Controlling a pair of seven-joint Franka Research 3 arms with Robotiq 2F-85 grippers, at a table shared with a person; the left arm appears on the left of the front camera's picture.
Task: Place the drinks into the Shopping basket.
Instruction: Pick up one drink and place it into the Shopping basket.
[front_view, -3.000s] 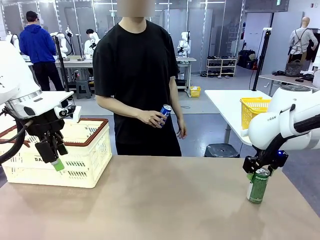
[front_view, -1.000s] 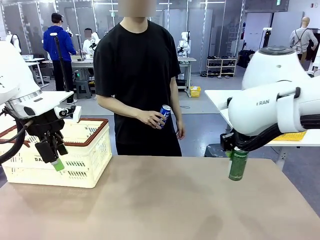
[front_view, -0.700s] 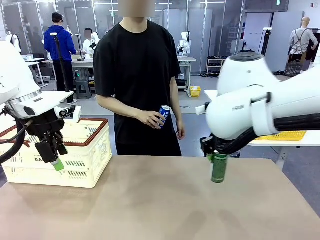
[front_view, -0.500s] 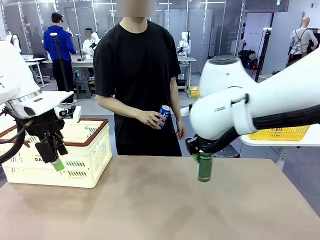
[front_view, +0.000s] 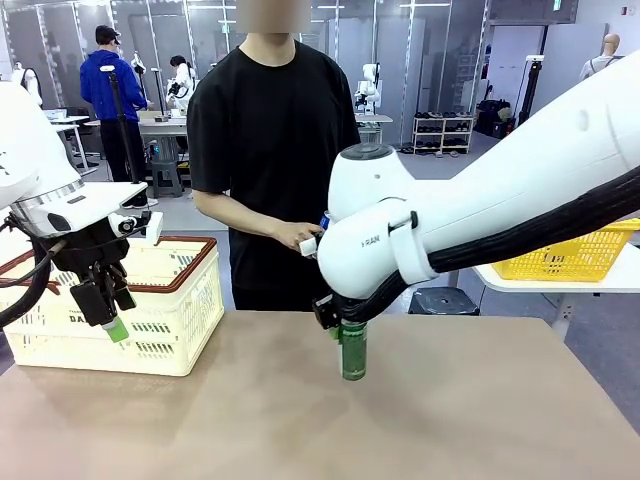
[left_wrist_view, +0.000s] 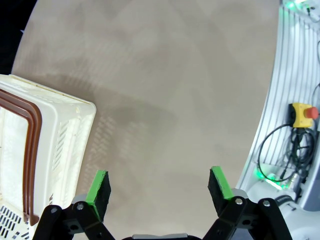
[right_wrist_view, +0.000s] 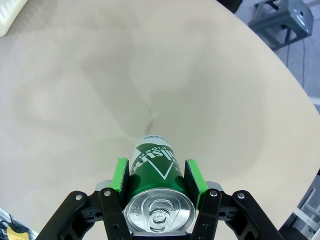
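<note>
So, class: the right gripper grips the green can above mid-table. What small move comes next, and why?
Probably carry the green can leftward toward the Shopping basket: the right gripper is shut on it, and the basket stands at the table's left.

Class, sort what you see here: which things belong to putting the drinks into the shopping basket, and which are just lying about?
Belongs to the job: green can, held by the right gripper; cream shopping basket.
Just lying about: yellow mesh basket; dark stool; yellow stop button.
</note>
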